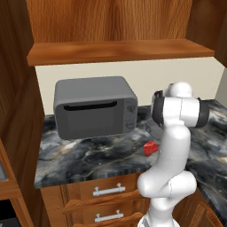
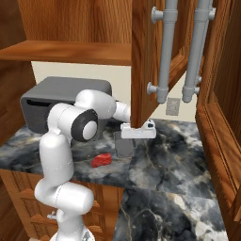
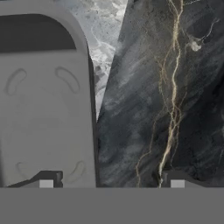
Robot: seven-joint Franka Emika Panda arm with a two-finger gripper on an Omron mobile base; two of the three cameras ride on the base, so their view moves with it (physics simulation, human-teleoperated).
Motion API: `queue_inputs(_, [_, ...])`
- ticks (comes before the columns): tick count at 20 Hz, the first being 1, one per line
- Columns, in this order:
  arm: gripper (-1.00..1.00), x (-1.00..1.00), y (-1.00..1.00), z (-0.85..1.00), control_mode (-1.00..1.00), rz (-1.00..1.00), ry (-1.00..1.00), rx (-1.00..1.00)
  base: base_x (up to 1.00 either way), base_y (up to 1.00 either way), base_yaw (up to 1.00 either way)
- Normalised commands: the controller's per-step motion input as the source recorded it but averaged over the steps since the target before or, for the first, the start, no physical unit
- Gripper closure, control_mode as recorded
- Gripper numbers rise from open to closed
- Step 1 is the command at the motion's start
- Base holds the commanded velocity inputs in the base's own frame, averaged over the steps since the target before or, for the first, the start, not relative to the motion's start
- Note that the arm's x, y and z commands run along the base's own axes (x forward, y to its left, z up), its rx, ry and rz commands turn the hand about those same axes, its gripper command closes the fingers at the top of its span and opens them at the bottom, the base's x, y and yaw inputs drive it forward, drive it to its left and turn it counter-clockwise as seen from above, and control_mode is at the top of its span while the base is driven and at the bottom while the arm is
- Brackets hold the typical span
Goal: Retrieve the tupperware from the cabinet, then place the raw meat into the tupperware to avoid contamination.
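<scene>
The tupperware (image 2: 124,146), a small grey tub, stands upright on the dark marble counter (image 2: 164,155), and its inside (image 3: 43,109) takes up the left of the hand view. My gripper (image 3: 110,181) hovers just above it, open. One fingertip (image 3: 46,181) is over the tub's inside and the other over bare counter, so the tub's side wall lies between them untouched. The gripper (image 2: 134,138) sits under the open cabinet door (image 2: 141,61). The raw meat (image 2: 101,160), a red lump, lies on the counter a little to the tub's left, also the raw meat (image 1: 150,148) beside my arm.
A big grey microwave (image 1: 93,108) stands at the back left of the counter. The open cabinet door's long silver handles (image 2: 164,52) hang just right of my hand. Drawers (image 1: 106,190) run below the counter's front edge. The cabinet's bottom shelf (image 1: 115,51) overhangs the counter.
</scene>
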Motion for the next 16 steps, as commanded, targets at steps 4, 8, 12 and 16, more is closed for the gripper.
queue_inputs(4, [-1.0,0.0,0.0,0.49,-1.0,-0.02,0.0,0.0,0.0,0.0,0.0])
queue_inputs(8, [-1.0,-0.19,0.0,0.36,-1.0,-0.01,0.0,0.0,0.0,0.0,0.0])
queue_inputs(12, [-1.0,-0.41,0.01,0.24,-1.0,0.0,0.0,0.0,0.0,0.0,0.0])
queue_inputs(16, [-1.0,-0.53,0.07,0.24,-1.0,0.0,0.0,0.0,0.0,0.0,0.0])
